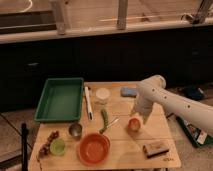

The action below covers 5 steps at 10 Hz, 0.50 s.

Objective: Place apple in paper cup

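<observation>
— One arm reached in from the right edge of the tabletop; where was its claw?
— It hung low just over the apple, which sat right of centre, toward the right edge. It stood partly spread, not pinching the fruit.
— And the paper cup?
— It stood upright near the far edge, about mid-width, well apart from the apple.
— What lay between them?
— A green vegetable and a spoon lay just left of the apple, on the line toward the cup. A long white utensil lay just left of the cup.
— What else was around?
— A green tray filled the far-left corner. A blue sponge sat by the far edge, right of the cup, close to the arm. Along the near edge were an orange-red bowl, a metal cup, a translucent green cup and something dark red like grapes at the near-left corner. A flat brown packet lay near the near-right corner.
</observation>
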{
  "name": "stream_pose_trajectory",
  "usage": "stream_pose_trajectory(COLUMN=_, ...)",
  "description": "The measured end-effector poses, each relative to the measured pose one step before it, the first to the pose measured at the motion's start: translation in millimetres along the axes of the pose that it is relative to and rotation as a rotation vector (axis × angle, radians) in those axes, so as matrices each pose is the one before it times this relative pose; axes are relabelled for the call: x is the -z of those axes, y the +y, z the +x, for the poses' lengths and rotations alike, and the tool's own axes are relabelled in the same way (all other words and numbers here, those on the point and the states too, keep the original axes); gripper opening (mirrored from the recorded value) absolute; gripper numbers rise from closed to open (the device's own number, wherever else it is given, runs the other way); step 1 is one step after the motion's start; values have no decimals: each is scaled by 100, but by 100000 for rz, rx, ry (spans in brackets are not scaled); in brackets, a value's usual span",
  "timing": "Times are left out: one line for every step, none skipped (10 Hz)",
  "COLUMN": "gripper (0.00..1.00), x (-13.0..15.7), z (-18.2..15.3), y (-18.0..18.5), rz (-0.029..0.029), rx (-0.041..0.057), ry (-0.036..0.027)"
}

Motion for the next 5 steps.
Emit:
stream_pose_trajectory(gripper=57, x=-64, z=-15, y=26, rz=-88, rx=-328, ry=-160)
stream_pose_trajectory(gripper=57, x=33, z=-19, y=-77, rz=-1, rx=-385, ry=-89)
stream_pose_trajectory(gripper=57, x=0, z=-9, y=-38, rz=0, rx=-272, ry=-68)
stream_pose_trajectory(gripper=57, x=4, z=-20, y=-24, rz=-38, rx=-376, ry=-106)
stream_pose_trajectory(gripper=57, x=-16, z=-1, y=24, rz=-71, rx=-514, ry=-127)
